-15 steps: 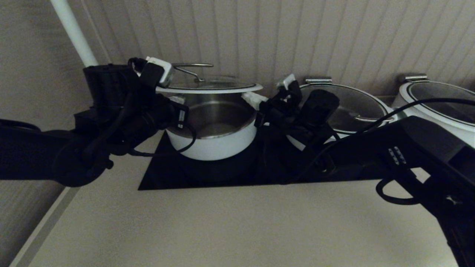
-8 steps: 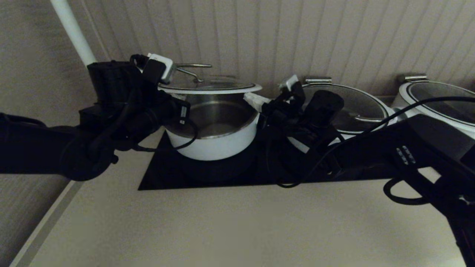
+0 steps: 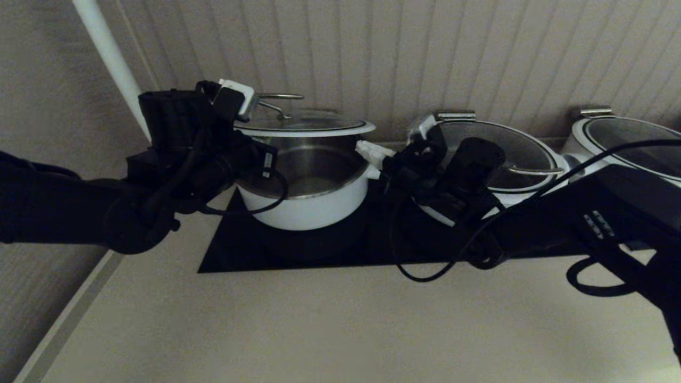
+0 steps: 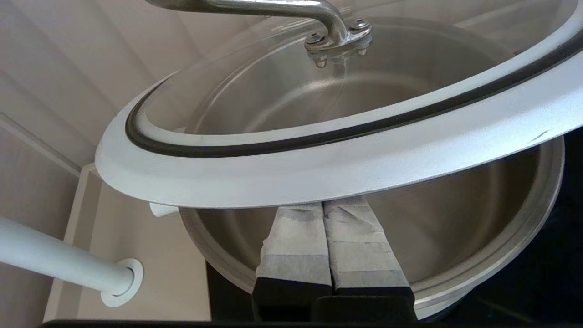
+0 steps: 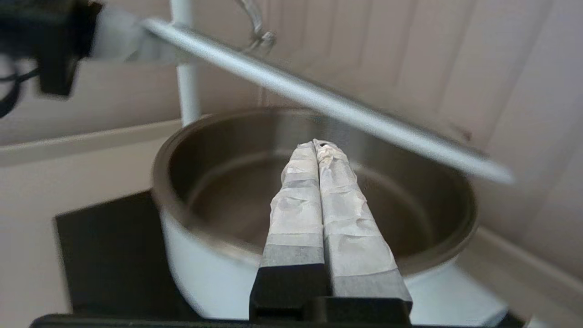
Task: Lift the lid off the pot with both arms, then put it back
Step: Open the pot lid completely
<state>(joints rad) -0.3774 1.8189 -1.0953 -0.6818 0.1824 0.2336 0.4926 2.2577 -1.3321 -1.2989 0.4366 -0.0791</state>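
**Lid raised above pot; left gripper under its rim, right gripper clear of it**

The lid [image 3: 303, 125] is hovering just above the pot [image 3: 306, 199], apart from the pot's rim. It is a round pane of clear glass set in a broad, matte white rim with a thin black ring inside it, and it is carrying a bent steel loop handle [image 4: 255, 7] fixed by small rivets. In the right wrist view the lid [image 5: 319, 98] is showing edge-on and tilted over the open pot [image 5: 291, 255].

The pot is sitting on a flat black rectangular cooktop [image 3: 234, 252], which is set in a smooth beige counter [image 3: 330, 330]. Its outer wall is glossy white; its inside [image 4: 455, 218] is brushed steel with a rolled lip.

The left gripper [image 3: 242, 103] is sitting at the 9 o'clock edge of the lid. Its fingers [image 4: 325, 248], wrapped in creased whitish tape over black bases, are pressed flat together, and their tips are running out of sight under the white rim; whether they are touching it is not discernible.

The right gripper [image 3: 372, 154] is hanging at the pot's 3 o'clock side, just beside its rim and below the lid. Its taped fingers [image 5: 319, 205] are likewise pressed together on nothing.

Two wider white pots [image 3: 500, 159] with glass lids are standing further toward 3 o'clock. A white pipe [image 3: 109, 58] is rising at 10 o'clock before a ribbed wall [image 3: 452, 48]. No legible writing is appearing anywhere.
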